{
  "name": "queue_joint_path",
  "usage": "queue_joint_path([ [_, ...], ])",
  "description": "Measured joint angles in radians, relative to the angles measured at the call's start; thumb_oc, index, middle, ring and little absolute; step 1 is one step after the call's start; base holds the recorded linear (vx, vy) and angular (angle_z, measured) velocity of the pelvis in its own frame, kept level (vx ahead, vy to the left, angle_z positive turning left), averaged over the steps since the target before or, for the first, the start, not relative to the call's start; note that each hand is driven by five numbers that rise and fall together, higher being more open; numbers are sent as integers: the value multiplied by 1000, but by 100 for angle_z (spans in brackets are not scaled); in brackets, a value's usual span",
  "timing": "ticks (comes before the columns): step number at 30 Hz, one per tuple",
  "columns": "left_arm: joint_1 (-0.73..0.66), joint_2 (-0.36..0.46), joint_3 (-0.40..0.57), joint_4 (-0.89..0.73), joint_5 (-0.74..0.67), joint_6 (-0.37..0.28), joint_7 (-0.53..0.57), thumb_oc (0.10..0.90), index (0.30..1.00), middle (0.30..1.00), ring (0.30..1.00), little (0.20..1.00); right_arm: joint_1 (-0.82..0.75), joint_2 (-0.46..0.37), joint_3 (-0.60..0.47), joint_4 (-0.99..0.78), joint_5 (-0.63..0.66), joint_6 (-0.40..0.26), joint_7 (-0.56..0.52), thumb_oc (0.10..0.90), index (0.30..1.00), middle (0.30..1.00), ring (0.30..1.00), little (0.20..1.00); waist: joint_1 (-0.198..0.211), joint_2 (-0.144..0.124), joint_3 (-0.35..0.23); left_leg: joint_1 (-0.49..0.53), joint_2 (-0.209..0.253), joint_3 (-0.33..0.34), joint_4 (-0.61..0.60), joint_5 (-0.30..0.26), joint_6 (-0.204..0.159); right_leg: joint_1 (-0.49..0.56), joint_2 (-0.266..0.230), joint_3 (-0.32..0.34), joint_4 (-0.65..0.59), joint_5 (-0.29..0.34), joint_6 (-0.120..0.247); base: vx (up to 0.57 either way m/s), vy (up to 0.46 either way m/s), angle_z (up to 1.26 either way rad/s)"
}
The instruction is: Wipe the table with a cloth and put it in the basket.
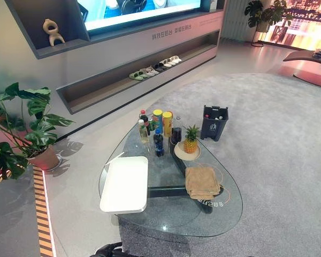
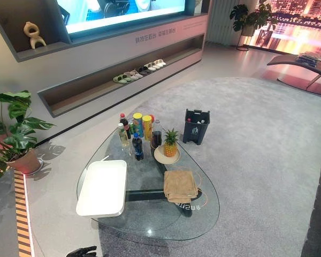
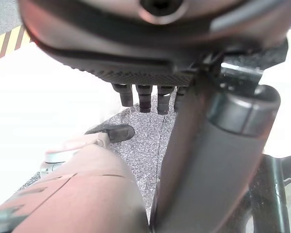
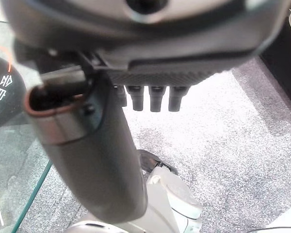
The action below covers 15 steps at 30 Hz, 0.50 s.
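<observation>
Hanging low at the near edge, the left hand and right hand both show fingers straight and relaxed over the grey carpet, with nothing in either; a dark bit of the left hand also shows at the bottom of the right eye view. Neither is near the work yet.

Ahead sits the glass table, rounded and see-thru on a dark base. The tan cloth lies folded flat on its near right part, just this side of the pineapple on its small plate. To the robot's left of the cloth, well apart, rests the white basket, a shallow tray-like tub, on the table's left side. Bottles and cans crowd the far end. A dark bin stands on the carpet beyond the table; a potted plant is off to the left by the wall.

Judgement: cloth looks soft, light, limp — it'll bunch and drag rather than slide as a block, and glass is slick, so a flat press w/ the palm suits wiping. For the lift, pinch a near edge or gather the middle; expect it to droop. Right hand is the closer side. Main risk: sweeping into the pineapple plate.
</observation>
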Motion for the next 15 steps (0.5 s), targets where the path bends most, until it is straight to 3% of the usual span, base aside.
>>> queue_joint_path([
  [15, 0, 0, 0, 0, 0, -1, -2, 800, 900, 900, 900, 900, 0, 0, 0, 0, 0, 0, 0, 800, 900, 900, 900, 900, 0, 0, 0, 0, 0, 0, 0, 0, 0, 0, 0, 0, 0, 0, 0, 0, 0, 0],
])
